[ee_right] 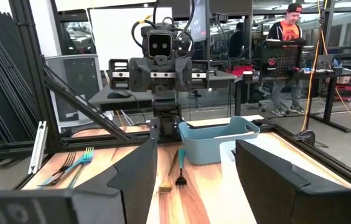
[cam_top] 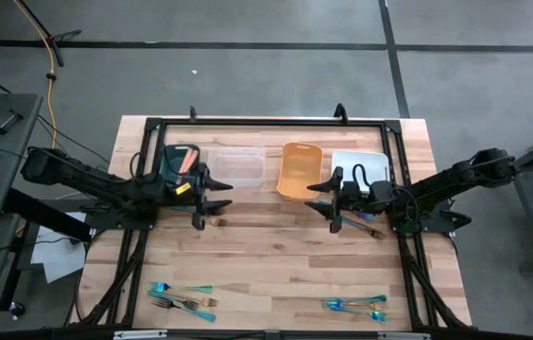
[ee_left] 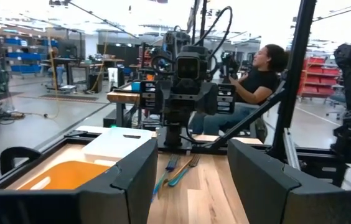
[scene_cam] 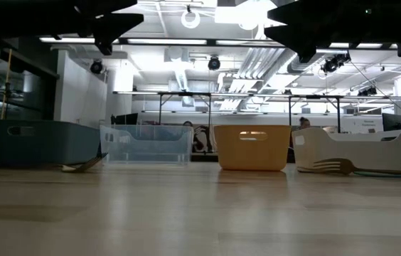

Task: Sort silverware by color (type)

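both arms poised over the surface, silverware spread in four spots

the left gripper [cam_top: 212, 200] is held above the wooden surface [cam_top: 276, 264] in front of the teal bin [cam_top: 178, 162], its jaws open and empty. the right gripper [cam_top: 326, 201] is held opposite, in front of the white bin [cam_top: 361, 170], jaws likewise spread wide with nothing between them. a clear bin [cam_top: 238, 166] and an orange bin [cam_top: 300, 171] are set between the other two along the far edge. a couple of utensils [cam_top: 217, 222] lie just beneath the left gripper, and a few forks [cam_top: 366, 227] lie under the right arm. two more clusters of teal-handled silverware are seen near the front edge, one at the left [cam_top: 183, 298] and one at the right [cam_top: 356, 304].
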You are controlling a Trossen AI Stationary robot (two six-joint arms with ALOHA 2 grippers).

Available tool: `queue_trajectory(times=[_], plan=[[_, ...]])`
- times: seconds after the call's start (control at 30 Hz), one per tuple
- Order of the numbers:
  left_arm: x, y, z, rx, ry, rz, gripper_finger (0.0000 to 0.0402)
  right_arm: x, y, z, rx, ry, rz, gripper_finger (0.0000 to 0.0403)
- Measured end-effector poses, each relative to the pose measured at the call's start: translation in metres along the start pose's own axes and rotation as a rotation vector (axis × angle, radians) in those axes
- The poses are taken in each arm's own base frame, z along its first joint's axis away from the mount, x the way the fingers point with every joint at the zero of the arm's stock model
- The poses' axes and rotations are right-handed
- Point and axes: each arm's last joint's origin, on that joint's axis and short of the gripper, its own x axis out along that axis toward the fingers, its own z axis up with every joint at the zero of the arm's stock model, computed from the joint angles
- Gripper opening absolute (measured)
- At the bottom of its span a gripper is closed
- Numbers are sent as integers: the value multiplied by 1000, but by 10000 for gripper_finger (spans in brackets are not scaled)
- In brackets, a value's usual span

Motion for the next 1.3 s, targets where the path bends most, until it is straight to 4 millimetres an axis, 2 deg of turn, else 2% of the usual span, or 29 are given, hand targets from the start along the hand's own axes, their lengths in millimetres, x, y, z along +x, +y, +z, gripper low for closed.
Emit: queue_trajectory(times=[0.63,0.77,0.9,1.03,1.17,1.3], plan=[[0,0,0,0,0,-15,186,0,0,-2,3,20,1,210],[0,0,0,-1,0,-15,186,0,-1,-8,127,79,-28,210],[0,0,0,-1,0,-15,186,8,-1,-11,152,264,-138,210],[0,0,0,-1,2,-15,186,17,3,-2,148,588,-219,210],[0,0,0,0,5,-15,186,10,5,2,146,924,-365,210],[0,0,0,0,5,-15,186,0,5,-7,101,1126,-465,210]])
